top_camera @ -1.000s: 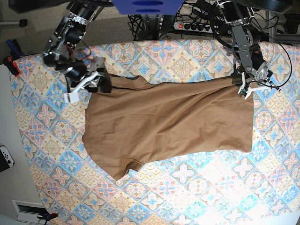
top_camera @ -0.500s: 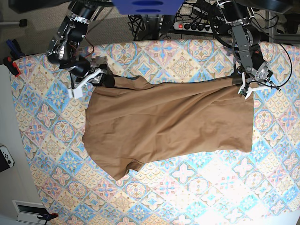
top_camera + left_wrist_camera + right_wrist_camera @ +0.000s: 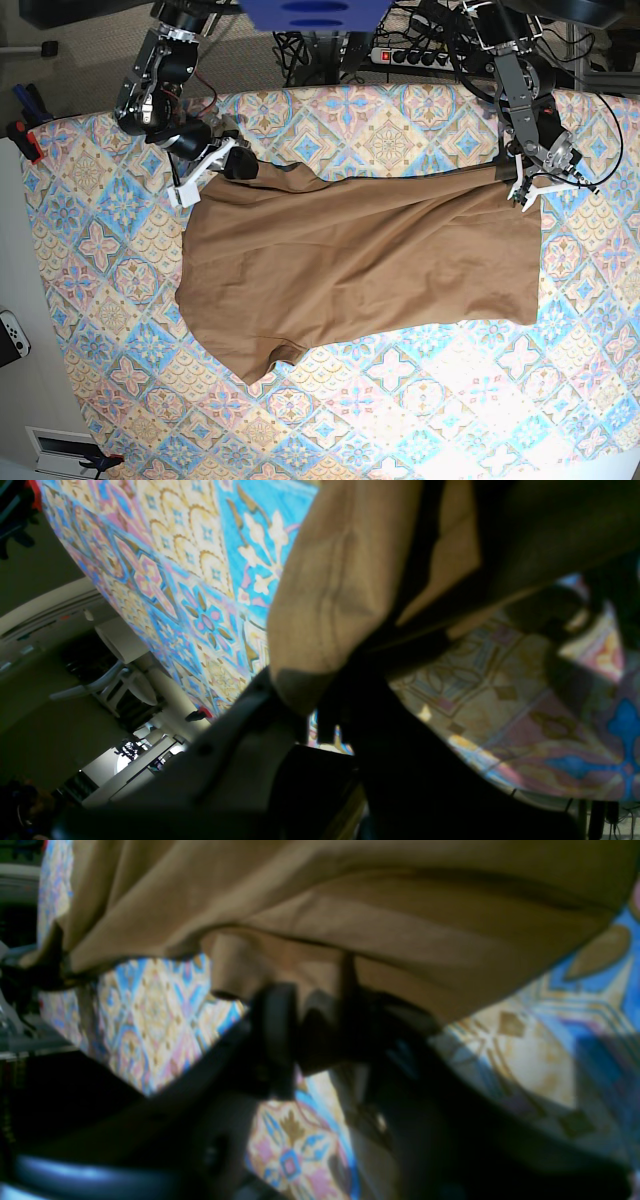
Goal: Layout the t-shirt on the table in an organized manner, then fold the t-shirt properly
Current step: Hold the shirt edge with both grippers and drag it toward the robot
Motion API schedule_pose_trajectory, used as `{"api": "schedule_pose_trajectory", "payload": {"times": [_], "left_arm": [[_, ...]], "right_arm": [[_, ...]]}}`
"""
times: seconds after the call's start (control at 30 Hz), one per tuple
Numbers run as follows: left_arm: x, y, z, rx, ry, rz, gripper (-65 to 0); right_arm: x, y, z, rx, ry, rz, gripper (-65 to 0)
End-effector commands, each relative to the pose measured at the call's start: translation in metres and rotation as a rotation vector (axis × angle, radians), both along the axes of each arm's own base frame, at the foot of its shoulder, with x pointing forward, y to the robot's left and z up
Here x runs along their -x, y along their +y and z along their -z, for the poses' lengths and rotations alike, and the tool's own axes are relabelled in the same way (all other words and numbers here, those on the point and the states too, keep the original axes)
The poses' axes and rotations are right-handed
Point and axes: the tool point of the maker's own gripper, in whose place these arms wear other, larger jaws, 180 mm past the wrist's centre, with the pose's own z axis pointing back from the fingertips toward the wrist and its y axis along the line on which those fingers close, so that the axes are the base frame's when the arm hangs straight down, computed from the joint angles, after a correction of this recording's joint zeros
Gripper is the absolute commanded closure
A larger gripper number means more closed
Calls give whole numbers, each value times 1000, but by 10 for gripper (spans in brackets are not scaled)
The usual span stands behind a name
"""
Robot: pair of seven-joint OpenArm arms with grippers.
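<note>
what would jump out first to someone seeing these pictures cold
The big tan t-shirt spread across the middle of the busy, diamond-patterned table grabs the eye first. Next come the two arms at its far edge: the left gripper pinching one corner of the cloth, and the right gripper at the opposite far corner, where cloth sits between its fingers in the wrist view.

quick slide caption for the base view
The left gripper pinches the tan t-shirt at its far edge, and the right is closing on it, on the patterned table.

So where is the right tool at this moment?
In the base view, the right tool is at upper left, at the t-shirt's far corner on the table.
</note>
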Motion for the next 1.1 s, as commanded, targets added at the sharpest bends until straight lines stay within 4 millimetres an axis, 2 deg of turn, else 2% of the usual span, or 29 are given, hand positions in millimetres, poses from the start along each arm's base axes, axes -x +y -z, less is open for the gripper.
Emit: {"api": "schedule_pose_trajectory", "payload": {"times": [0.0, 0.03, 0.2, 0.47, 0.53, 0.73, 0.8, 0.87, 0.97, 1.07], "left_arm": [[-5, 7, -12, -34, -28, -8, 0], [-5, 7, -12, -34, -28, -8, 0], [-5, 7, -12, -34, -28, -8, 0], [-4, 7, -11, -34, -26, -8, 0], [2, 8, -9, -36, -11, -7, 0], [22, 8, -1, -45, 40, 5, 0], [27, 11, -5, -56, 37, 29, 0], [30, 8, -1, -37, 26, 67, 0], [39, 13, 1, -16, 7, 78, 0], [39, 16, 1, -7, -9, 78, 0]], "right_arm": [[-8, 0, -10, -10, -45, 2, -52], [-7, 0, -10, -10, -43, 1, -1], [-6, 0, -9, -7, -38, -3, 0], [40, 0, 14, -8, 71, -3, 0], [53, -1, 18, -9, 96, 3, 0], [65, -7, 10, 29, 86, 2, 0], [65, -12, 7, 43, 81, 10, 0], [66, -28, 7, 64, 84, 51, 0], [82, -38, 12, 75, 120, 82, 0], [94, -39, 14, 82, 144, 82, 0]]}}
